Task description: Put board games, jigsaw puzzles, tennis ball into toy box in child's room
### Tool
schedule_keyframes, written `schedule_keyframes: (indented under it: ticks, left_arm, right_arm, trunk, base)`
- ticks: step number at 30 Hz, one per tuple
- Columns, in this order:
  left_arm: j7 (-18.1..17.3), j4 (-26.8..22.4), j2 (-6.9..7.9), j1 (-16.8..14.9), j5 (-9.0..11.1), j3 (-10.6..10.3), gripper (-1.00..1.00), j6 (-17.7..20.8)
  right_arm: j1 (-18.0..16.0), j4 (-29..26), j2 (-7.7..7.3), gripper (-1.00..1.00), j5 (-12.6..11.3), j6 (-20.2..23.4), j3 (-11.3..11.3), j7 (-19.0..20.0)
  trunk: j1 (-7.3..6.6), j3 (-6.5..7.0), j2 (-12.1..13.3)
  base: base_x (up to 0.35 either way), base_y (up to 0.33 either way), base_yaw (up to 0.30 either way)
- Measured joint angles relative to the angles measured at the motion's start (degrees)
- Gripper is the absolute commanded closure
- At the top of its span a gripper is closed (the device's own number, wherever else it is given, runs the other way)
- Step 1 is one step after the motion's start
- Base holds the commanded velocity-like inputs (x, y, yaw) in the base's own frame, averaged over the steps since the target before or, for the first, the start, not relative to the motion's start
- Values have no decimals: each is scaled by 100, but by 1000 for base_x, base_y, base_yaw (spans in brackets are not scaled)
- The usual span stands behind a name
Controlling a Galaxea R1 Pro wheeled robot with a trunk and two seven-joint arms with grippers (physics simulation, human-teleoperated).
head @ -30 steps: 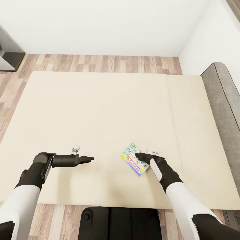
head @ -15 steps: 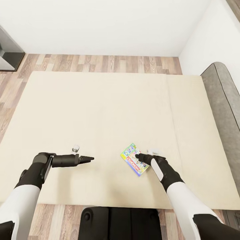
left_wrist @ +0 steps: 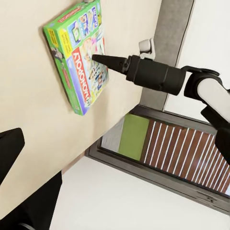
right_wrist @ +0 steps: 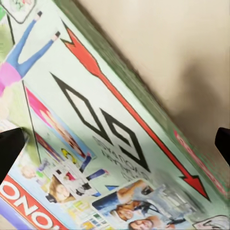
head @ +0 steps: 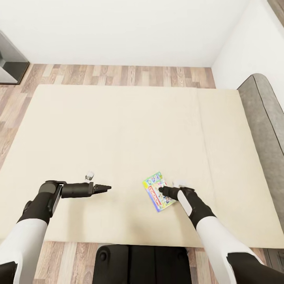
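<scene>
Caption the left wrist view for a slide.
Right claw poised over the green Monopoly board game lying on the beige bed.

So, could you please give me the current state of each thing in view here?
board game: lying flat on the bed, face up, not lifted
bed: beige cover bare apart from the game and two small white objects
right gripper: over the game's lid, fingers apart
left gripper: empty, closure unclear

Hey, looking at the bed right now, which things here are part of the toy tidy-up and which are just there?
Part of the job:
- board game, flat on the bed
- right hand, over the game's lid
- left hand, above bare mattress

Just there:
- grey headboard
- wood-plank floor
- white wall
</scene>
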Motion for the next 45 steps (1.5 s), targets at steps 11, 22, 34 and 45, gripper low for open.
schedule_keyframes:
  ticks: [11,22,34,45]
  left_arm:
    - [9,1,-1,-1,-2,0,-100,0]
    - [-6,1,-1,-1,3,3,-100,0]
    - [-9,1,-1,-1,3,6,-100,0]
    - [-7,1,-1,-1,2,8,-100,0]
  right_arm:
    - [5,40,37,-100,27,135,1,655]
    - [5,31,46,-100,24,293,1,669]
    - [11,30,72,-100,25,306,8,762]
    - [12,30,150,-100,28,313,17,972]
  trunk:
    - [2,0,3]
    - [2,0,3]
    - [2,0,3]
    - [2,0,3]
  base:
    - [0,0,0]
    - [0,0,0]
    - [0,0,0]
    - [0,0,0]
